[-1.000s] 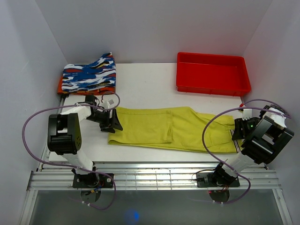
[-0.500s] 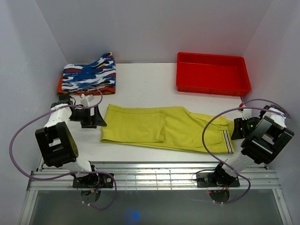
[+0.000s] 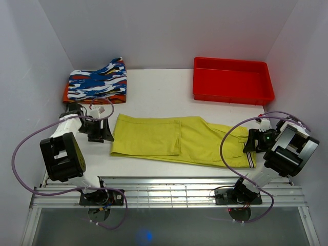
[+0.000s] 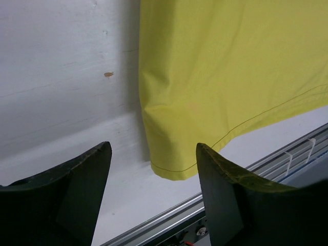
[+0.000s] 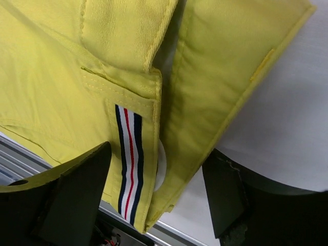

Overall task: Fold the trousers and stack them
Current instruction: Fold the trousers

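Note:
The yellow-green trousers (image 3: 174,138) lie flat across the near half of the table, with the leg ends at the left and the waist at the right. My left gripper (image 3: 104,130) is open and empty, low over the table just left of the leg hem. The left wrist view shows the hem corner (image 4: 174,164) lying ahead of the open left gripper (image 4: 154,148). My right gripper (image 3: 250,143) is open over the waist end. In the right wrist view the right gripper (image 5: 156,151) straddles the waistband and the striped band (image 5: 130,159) without closing on them.
A folded blue, white, black and orange patterned garment (image 3: 97,82) lies at the back left. A red tray (image 3: 231,79) stands at the back right. The metal rail of the table's front edge (image 3: 169,189) runs close below the trousers. White walls enclose the sides.
The left gripper drew the leg end leftward, let go and backed off to the left. The trousers shifted left. The right gripper moved a little left over the waistband.

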`<state>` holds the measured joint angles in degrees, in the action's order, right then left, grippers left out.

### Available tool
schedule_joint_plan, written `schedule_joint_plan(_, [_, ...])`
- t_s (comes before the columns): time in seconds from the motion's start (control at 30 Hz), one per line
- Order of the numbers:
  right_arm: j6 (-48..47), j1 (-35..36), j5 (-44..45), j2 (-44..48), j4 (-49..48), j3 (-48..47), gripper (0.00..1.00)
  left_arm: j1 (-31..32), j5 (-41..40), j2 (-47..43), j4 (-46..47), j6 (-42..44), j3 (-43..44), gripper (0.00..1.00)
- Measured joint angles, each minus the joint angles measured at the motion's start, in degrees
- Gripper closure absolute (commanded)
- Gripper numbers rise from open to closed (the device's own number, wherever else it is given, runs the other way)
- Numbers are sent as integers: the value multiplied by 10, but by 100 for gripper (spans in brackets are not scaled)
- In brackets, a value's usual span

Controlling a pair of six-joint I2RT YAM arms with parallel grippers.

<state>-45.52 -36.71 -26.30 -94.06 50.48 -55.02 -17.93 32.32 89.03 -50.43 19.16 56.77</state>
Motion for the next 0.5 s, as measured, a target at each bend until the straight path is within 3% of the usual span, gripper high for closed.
schedule_joint_plan(0.2, [21, 4, 0, -5, -16, 5, 32, 74, -42, -2, 31, -37, -26, 35])
schedule_joint_plan(0.3, [27, 5, -1, -6, -20, 6, 39, 103, -63, 5, 45, -62, -28, 51])
schedule_joint_plan(0.33, [30, 5, -1, -6, -24, 9, 43, 104, -67, 9, 50, -66, -28, 64])
schedule_joint_plan(0.4, [32, 5, 0, -7, -31, 11, 47, 103, -82, 24, 58, -80, -28, 78])
schedule_joint_plan(0.43, [33, 5, 0, -7, -34, 12, 52, 101, -86, 31, 61, -86, -28, 90])
schedule_joint_plan(0.5, [35, 6, 2, -9, -39, 13, 57, 97, -88, 41, 62, -95, -28, 100])
